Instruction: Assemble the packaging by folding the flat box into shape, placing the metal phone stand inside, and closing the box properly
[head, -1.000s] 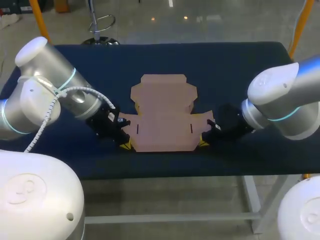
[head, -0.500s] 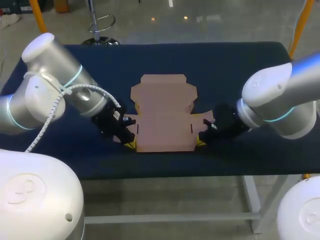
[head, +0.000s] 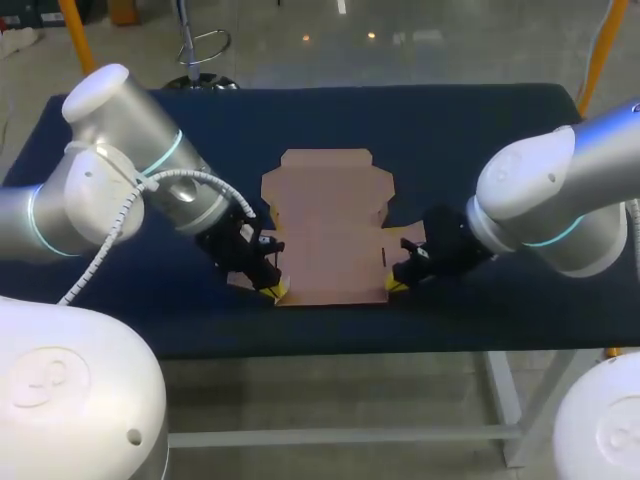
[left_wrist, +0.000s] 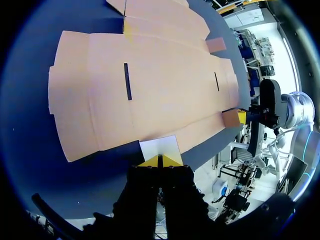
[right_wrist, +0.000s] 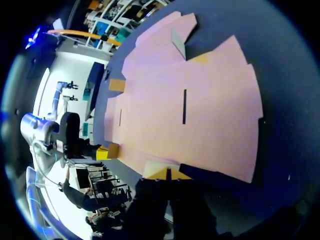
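Saw flat box (head: 330, 235) unfolded on table (head: 450, 130) middle. Saw left gripper (head: 270, 292) clamped on its near left corner, right gripper (head: 396, 286) clamped on near right corner, tips together.

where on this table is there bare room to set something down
Bare cloth: the wide strip between the flat box and the far edge of the table, running out toward both far corners. Crowded: the near edge, where the left gripper and right gripper each pinch a near corner tab of the box, and both sides of it, under the arms.
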